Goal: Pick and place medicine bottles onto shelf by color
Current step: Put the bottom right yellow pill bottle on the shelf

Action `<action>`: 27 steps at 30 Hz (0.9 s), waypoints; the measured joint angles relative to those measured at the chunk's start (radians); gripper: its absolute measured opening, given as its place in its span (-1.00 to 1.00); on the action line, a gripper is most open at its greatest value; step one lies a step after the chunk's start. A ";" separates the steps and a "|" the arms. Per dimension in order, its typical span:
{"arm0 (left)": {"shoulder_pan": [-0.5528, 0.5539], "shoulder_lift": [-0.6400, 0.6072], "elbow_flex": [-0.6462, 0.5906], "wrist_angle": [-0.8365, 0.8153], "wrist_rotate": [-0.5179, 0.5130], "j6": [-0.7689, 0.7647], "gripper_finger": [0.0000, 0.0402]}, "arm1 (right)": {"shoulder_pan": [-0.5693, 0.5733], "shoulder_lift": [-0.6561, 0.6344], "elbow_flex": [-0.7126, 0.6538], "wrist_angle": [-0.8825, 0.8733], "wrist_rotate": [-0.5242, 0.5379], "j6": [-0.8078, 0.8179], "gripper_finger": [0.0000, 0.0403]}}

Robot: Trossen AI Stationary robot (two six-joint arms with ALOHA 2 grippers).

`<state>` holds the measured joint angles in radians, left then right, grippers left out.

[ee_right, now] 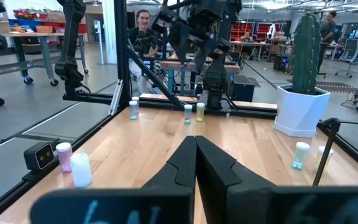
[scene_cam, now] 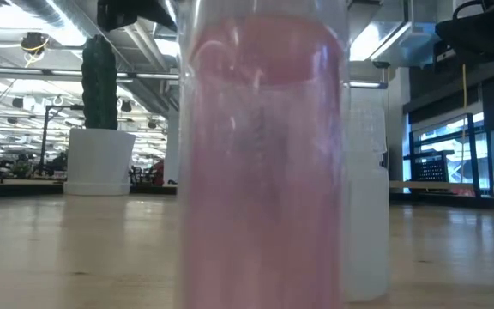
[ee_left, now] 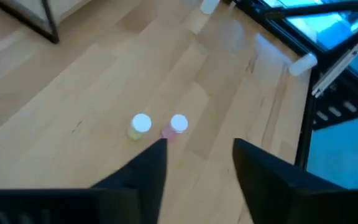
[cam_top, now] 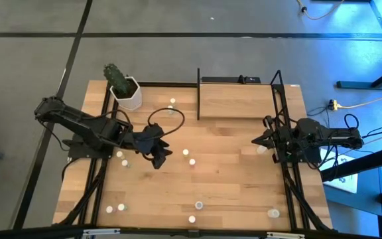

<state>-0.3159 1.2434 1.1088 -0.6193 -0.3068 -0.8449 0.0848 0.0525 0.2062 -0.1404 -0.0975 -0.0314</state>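
The table [cam_top: 231, 166] carries the empty shelf [cam_top: 236, 101] at its far edge; bottles lie scattered. The left end effector [ee_left: 197, 155] hovers with fingers apart near two bottles [ee_left: 140, 124], apparently choosing one to grasp. The right end effector [ee_right: 196, 146] waits closed.

Bottles: we count about a dozen tiny medicine bottles [cam_top: 192, 161] standing upright, scattered apart across the table.
Caps: we see white.
Shelf: the light-wood shelf [cam_top: 236, 101] at the far edge carries no bottles.
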 joint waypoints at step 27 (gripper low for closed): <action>0.139 0.349 0.000 0.189 0.072 0.699 0.22 | 0.000 0.000 0.000 -0.002 0.000 0.001 -0.94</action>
<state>-0.1767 1.5921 1.1088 -0.4298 -0.2352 -0.1459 0.0845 0.0521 0.2062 -0.1421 -0.0975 -0.0308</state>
